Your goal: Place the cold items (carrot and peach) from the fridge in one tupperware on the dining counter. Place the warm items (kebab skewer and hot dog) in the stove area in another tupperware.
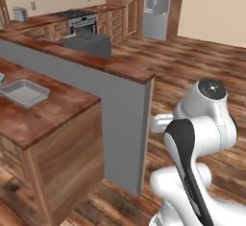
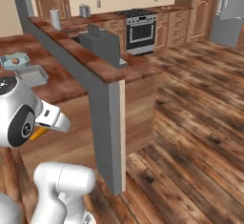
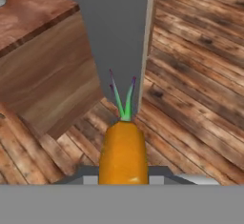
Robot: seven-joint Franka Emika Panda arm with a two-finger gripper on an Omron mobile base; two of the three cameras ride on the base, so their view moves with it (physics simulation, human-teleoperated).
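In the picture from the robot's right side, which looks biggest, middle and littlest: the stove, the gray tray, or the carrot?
As they look there:
1. Stove, biggest, though far away.
2. Gray tray on the counter.
3. Carrot, littlest; just its orange end peeks out beside the arm, so most is hidden.

From my seat, the grey divider wall [image 2: 106, 123] runs away from me along the right edge of the dining counter [image 2: 66, 82]. Left of that wall sits an empty grey tupperware [image 2: 32, 75], with a second tupperware [image 2: 15, 61] just beyond it holding something small and reddish. An orange carrot [image 2: 39, 133] tip pokes out below the arm's wrist, left of the wall. Beyond the wall stands the stove [image 2: 140, 30].
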